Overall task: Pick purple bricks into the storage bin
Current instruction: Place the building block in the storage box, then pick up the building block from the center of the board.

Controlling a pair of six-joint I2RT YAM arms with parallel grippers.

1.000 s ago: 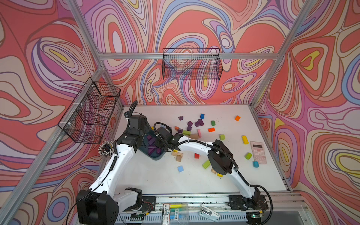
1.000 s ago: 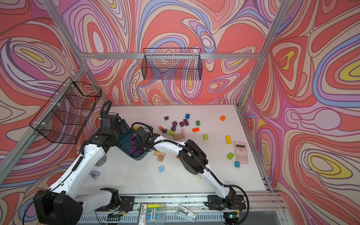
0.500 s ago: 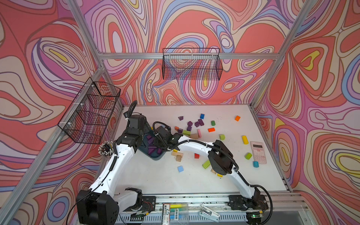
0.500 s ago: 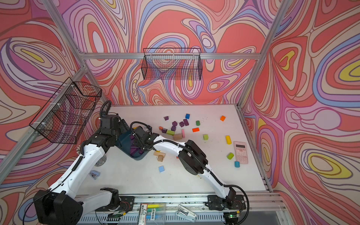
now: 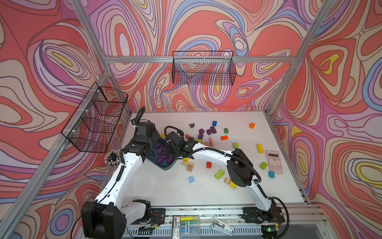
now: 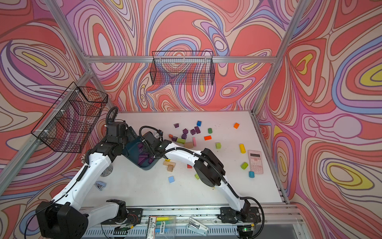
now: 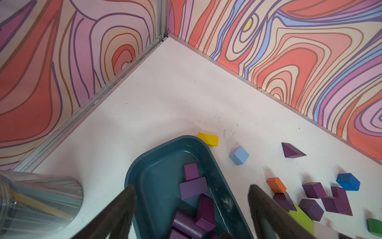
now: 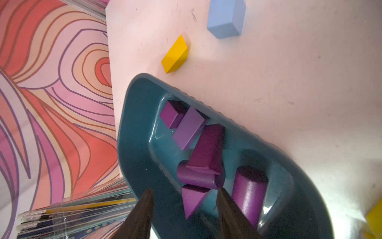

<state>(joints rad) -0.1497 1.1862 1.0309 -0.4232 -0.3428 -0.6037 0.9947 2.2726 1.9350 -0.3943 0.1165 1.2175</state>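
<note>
The teal storage bin (image 5: 166, 167) (image 6: 147, 166) lies at the table's left and holds several purple bricks (image 5: 160, 159) (image 6: 142, 160). My right gripper (image 8: 185, 190) (image 5: 168, 151) hangs over the bin (image 8: 138, 144), open. A purple wedge (image 8: 193, 199) lies loose in the bin between its fingers, beside other purple bricks (image 8: 206, 149). My left gripper (image 7: 191, 187) (image 5: 152, 144) is wide open above the bin's (image 7: 157, 165) far end, with one finger on each side and nothing held. More purple bricks (image 5: 201, 131) (image 6: 185, 131) (image 7: 314, 189) lie on the table behind the bin.
Coloured blocks are scattered over the middle and right of the table, among them a yellow one (image 7: 208, 138) and a light blue cube (image 7: 239, 155) close to the bin. A pink calculator (image 5: 273, 161) lies at the right. A pen cup (image 5: 111, 159) stands left of the bin. Black wire baskets (image 5: 203, 68) (image 5: 97, 118) hang on the walls.
My right gripper has opened and let the purple wedge go into the bin. It has risen a little, while my left arm has stayed where it was.
</note>
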